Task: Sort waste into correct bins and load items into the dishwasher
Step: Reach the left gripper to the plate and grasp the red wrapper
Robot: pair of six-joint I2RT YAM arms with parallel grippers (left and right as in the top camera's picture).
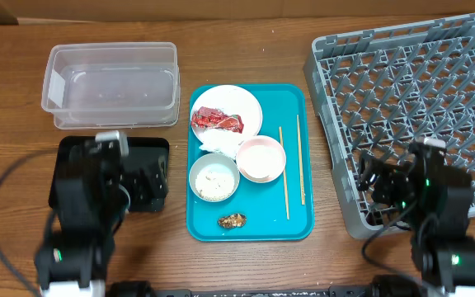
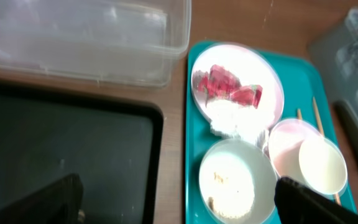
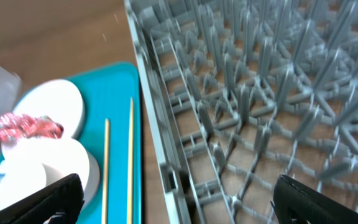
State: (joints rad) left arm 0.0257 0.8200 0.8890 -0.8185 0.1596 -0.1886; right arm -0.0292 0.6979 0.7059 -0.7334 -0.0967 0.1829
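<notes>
Brown scrap (image 1: 232, 220) at front edge of teal tray (image 1: 297, 221), overhead cam only

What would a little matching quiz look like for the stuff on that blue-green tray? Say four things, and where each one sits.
Things:
1. red wrapper
2. rice grains
3. chopsticks
4. brown scrap

Places:
A. inside the white bowl
B. on the bare floor of the teal tray, by its edge nearest the robot
C. on the round plate
D. lying side by side along the tray's side nearest the grey rack

Pairs: 1-C, 2-A, 3-D, 4-B.
</notes>
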